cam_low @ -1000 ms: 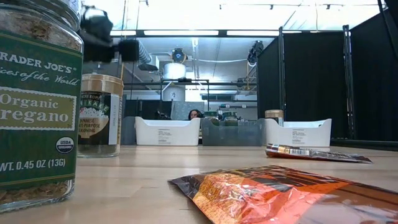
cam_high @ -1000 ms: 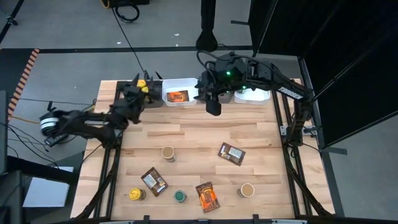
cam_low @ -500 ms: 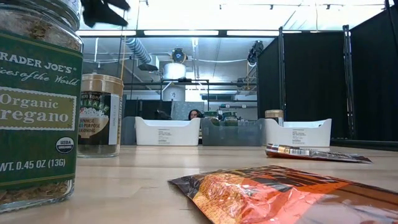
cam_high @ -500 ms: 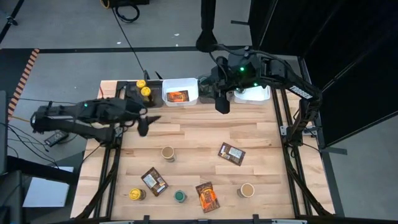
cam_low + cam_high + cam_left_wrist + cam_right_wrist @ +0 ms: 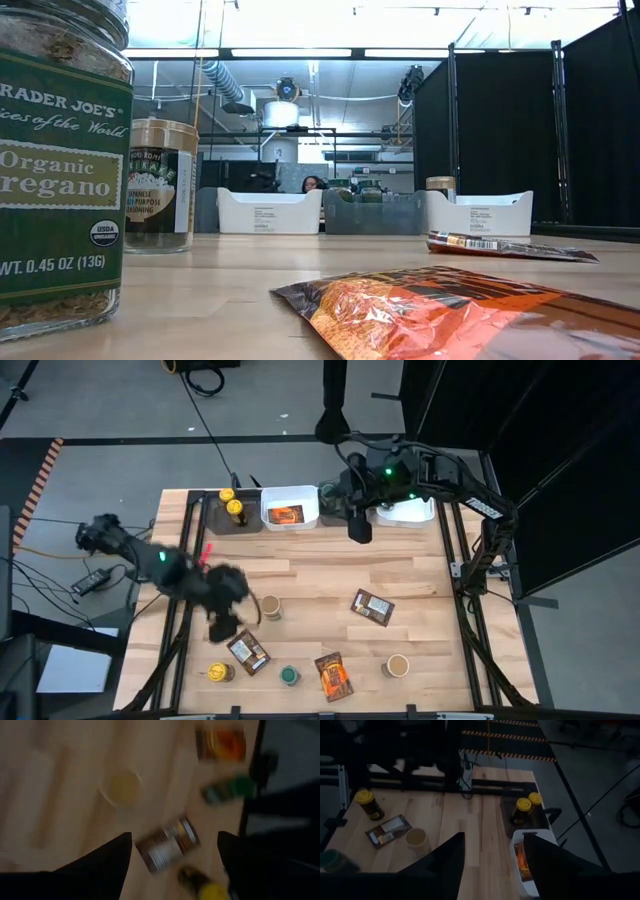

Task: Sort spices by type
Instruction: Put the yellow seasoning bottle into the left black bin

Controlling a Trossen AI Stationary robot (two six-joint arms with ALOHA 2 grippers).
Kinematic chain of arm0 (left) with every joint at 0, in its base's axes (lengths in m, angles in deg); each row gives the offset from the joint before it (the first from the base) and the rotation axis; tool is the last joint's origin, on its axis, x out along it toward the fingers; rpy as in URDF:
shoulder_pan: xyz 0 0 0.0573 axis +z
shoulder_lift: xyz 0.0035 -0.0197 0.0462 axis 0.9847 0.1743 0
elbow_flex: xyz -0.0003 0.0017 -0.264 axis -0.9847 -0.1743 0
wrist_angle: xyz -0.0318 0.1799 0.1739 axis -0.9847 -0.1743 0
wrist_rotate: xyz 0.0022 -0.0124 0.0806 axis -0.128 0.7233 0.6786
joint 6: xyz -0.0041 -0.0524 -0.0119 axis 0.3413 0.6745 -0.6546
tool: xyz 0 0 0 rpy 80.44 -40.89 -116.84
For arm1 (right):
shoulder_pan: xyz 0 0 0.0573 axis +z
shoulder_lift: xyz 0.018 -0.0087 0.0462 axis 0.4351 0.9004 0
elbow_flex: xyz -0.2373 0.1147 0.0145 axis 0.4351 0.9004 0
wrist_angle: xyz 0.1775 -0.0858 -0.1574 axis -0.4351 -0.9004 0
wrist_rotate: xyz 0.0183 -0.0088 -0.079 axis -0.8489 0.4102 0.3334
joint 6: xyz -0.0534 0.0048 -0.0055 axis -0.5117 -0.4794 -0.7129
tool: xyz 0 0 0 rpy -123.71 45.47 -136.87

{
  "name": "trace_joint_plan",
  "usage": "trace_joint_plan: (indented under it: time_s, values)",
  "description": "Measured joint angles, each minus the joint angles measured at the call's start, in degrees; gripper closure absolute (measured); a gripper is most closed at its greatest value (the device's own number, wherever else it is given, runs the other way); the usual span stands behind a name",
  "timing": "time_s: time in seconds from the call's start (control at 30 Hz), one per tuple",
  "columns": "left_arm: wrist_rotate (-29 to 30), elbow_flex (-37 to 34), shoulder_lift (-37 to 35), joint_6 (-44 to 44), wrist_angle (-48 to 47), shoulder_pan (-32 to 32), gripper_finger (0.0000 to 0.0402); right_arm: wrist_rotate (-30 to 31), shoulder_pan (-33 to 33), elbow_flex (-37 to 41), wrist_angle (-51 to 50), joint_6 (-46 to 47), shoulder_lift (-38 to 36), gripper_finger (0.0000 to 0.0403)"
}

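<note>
The left tool (image 5: 224, 628) sweeps well above the near-left part of the tabletop (image 5: 420, 575), its fingers (image 5: 102, 865) spread wide and empty, with a brown packet (image 5: 247, 651) directly under them; a tan-lidded jar (image 5: 269, 606) stands just beside it and a yellow-lidded jar (image 5: 220, 673) nearer the front edge. This looks like the reach-in of a fresh pick, probably the packet. The next move calls for a straight descent and a flat pinch across the packet's edges. The right tool (image 5: 357, 528) waits, parted and empty, above the far bins, where two yellow-lidded jars sit in the dark bin (image 5: 212, 524) and one orange packet in the white bin (image 5: 290, 522). Other spices remain loose.
</note>
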Motion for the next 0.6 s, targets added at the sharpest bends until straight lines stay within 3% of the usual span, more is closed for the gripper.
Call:
trace_joint_plan:
  time_s: [0.37,0.5,0.6]
  values:
    - [4.02,0.00,7.06,27.52,-0.16,-22.61,0.0101,-1.25,0.09,0.00,-2.92,-0.15,0.02,0.0190]
    - [4.93,0.00,9.60,36.18,1.26,-28.19,0.0101,-2.62,0.09,0.00,-2.92,-0.15,0.02,0.0191]
    - [5.36,0.00,12.35,37.86,2.55,-30.26,0.0101,-2.71,0.09,0.00,-2.92,-0.15,0.02,0.0192]
